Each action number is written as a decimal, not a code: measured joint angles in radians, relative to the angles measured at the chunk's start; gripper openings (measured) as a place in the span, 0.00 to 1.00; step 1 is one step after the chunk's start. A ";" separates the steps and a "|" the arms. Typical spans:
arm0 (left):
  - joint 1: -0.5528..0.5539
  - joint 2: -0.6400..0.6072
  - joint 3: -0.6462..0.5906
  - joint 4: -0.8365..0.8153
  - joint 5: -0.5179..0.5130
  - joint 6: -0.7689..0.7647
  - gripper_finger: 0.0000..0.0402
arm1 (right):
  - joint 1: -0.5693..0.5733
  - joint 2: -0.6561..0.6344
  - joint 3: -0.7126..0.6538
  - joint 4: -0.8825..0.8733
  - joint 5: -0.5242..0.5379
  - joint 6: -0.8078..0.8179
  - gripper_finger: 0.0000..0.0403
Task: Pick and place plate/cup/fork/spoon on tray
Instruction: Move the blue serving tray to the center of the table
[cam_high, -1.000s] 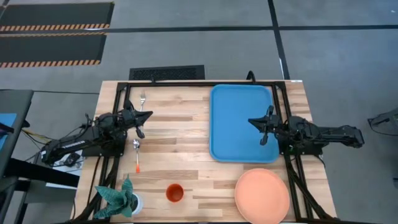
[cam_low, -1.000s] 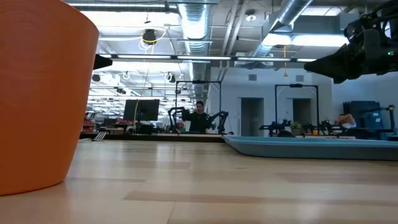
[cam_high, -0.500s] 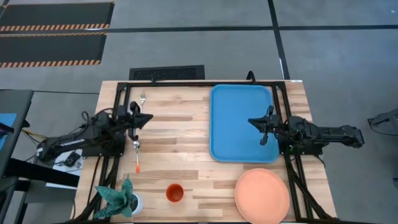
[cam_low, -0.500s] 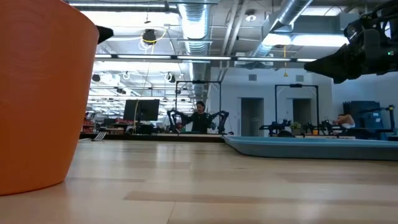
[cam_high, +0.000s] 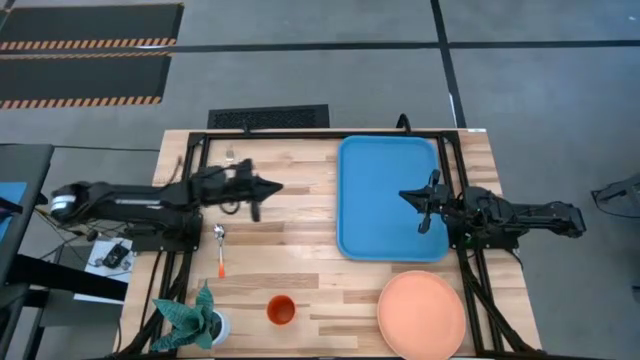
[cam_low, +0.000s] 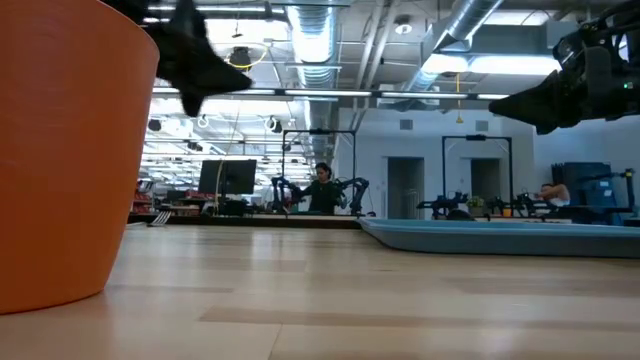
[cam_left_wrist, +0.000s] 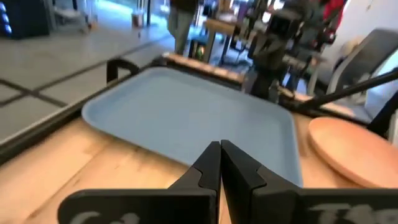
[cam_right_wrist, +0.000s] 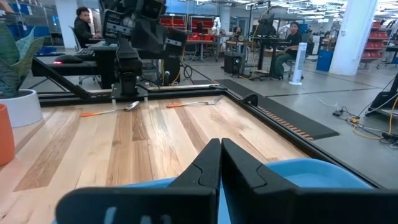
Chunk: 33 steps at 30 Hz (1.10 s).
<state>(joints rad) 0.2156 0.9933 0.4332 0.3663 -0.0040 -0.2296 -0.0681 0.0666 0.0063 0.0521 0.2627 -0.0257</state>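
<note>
The blue tray (cam_high: 388, 215) lies at the table's far right; it also shows in the left wrist view (cam_left_wrist: 186, 118). The salmon plate (cam_high: 421, 314) lies near the front right corner. The orange cup (cam_high: 281, 310) stands at the front middle. The spoon (cam_high: 219, 245) lies at the left, bowl toward the far edge. The fork (cam_high: 229, 156) lies beyond it, its handle hidden under my left arm. My left gripper (cam_high: 274, 187) is shut and empty above the bare wood, between the cutlery and the tray. My right gripper (cam_high: 405, 195) is shut and empty over the tray.
A white pot with a green plant (cam_high: 195, 318) stands at the front left corner. Bare wood lies between the cutlery and the tray. In the right wrist view a person (cam_right_wrist: 81, 25) sits in the room beyond the table.
My left gripper has gone toward the table's right edge, away from the spoon and fork and toward the tray, as its arm stretched out. The things on the table have stayed where they were.
</note>
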 joint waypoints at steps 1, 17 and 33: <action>-0.001 0.048 0.026 -0.004 0.000 -0.001 0.00 | 0.000 0.000 0.000 0.000 0.000 0.000 0.09; -0.013 0.684 0.476 -0.161 0.026 -0.300 0.00 | 0.000 0.000 0.000 0.000 0.000 0.000 0.09; -0.001 0.960 0.696 -0.278 -0.089 -0.434 0.24 | 0.000 0.000 0.000 0.000 0.000 0.000 0.09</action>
<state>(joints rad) 0.2150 1.9535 1.1293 0.0888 -0.0934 -0.6632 -0.0677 0.0665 0.0063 0.0522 0.2629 -0.0256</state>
